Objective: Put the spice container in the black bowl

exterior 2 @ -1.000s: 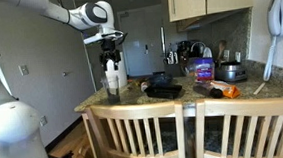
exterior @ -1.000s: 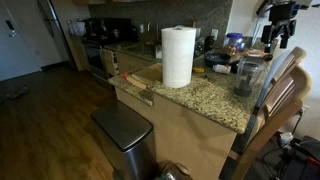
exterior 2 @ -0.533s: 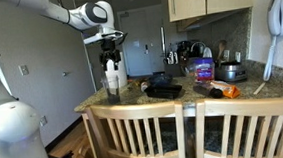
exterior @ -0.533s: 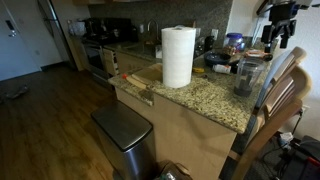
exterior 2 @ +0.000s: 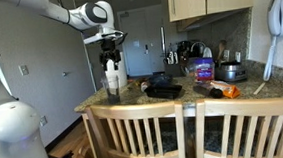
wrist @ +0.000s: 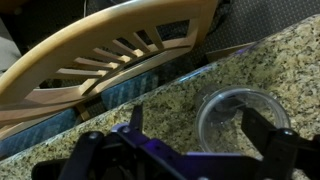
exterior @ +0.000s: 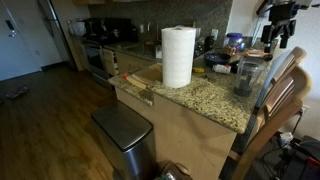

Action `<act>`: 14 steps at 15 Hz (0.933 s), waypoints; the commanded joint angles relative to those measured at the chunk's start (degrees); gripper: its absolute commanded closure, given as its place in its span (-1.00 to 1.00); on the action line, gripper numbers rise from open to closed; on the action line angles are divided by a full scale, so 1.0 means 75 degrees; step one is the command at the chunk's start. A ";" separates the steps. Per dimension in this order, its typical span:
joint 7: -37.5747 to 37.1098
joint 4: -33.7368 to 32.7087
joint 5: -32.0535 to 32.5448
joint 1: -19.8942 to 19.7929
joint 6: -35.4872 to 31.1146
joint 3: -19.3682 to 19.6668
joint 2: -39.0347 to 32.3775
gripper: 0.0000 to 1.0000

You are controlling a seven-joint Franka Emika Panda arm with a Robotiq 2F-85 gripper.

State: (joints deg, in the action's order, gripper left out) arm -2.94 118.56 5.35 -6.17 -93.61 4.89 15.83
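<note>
My gripper (exterior 2: 110, 59) hangs open just above a tall clear jar (exterior 2: 112, 83) at the near corner of the granite counter. In the wrist view the jar's round open rim (wrist: 236, 120) lies below, between my two dark fingers and nearer the right finger (wrist: 266, 128); the gripper (wrist: 200, 130) holds nothing. The small low black bowl (exterior 2: 165, 89) sits on the counter beside the jar. In an exterior view the gripper (exterior: 281, 38) is over the jar (exterior: 245, 75). I cannot tell for sure which item is the spice container.
A white paper towel roll (exterior: 178, 55) stands on the counter. A purple-labelled tub (exterior 2: 203, 70), an orange packet (exterior 2: 227, 89) and kitchen items sit further along. Wooden chair backs (exterior 2: 150, 133) line the counter edge. A steel bin (exterior: 125, 130) stands on the floor.
</note>
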 commanded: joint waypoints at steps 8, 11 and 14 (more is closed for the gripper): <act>-0.1216 -0.3525 -0.0999 -0.1055 -0.0101 0.1448 -0.2680 -1.00; -0.1624 -0.4748 -0.1716 -0.1527 0.0084 0.1857 -0.3766 -1.00; -0.1702 -0.4437 -0.1849 -0.1593 0.0131 0.1809 -0.3566 -1.00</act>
State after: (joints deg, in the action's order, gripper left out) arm -15.75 85.55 -8.70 -17.52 -92.75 19.11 -10.85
